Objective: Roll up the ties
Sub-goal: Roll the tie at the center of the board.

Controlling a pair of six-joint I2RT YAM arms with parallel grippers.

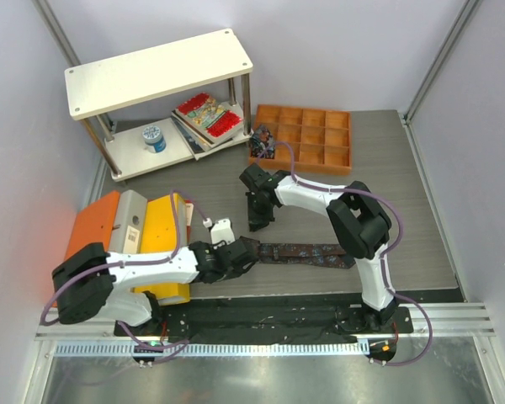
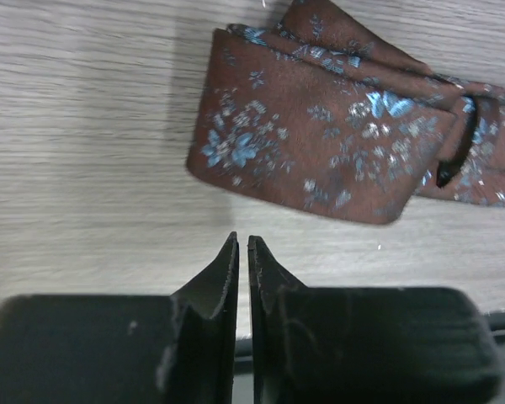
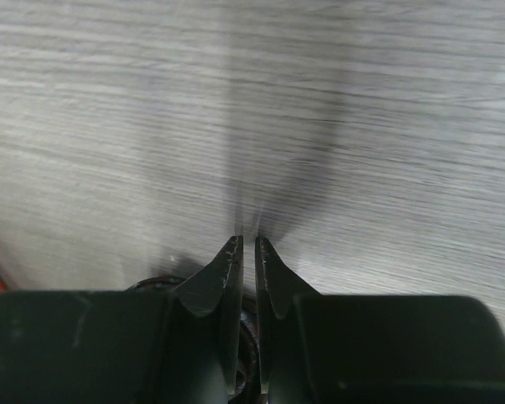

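The tie (image 1: 307, 252), dark brown with pale blue flowers, lies stretched across the grey tabletop (image 1: 421, 219) between the two arms. Its folded broad end points toward the left arm. That arm reaches low and sideways from its base, forearm almost level. The left pincer (image 1: 246, 251) sits just beside the folded end, and I can't tell from above whether it touches. In the left wrist view the fingers (image 2: 227, 269) are drawn together with only a slit between them and grip nothing, and the tie (image 2: 320, 143) lies just ahead of the tips.

The right arm rises from its base, bends sharply at the elbow and reaches forward and left. The right pincer (image 1: 257, 220) tips down near the tabletop, apart from the tie. Its wrist view is smeared, but the fingers (image 3: 227, 265) look closed, or nearly so, over bare wood grain.
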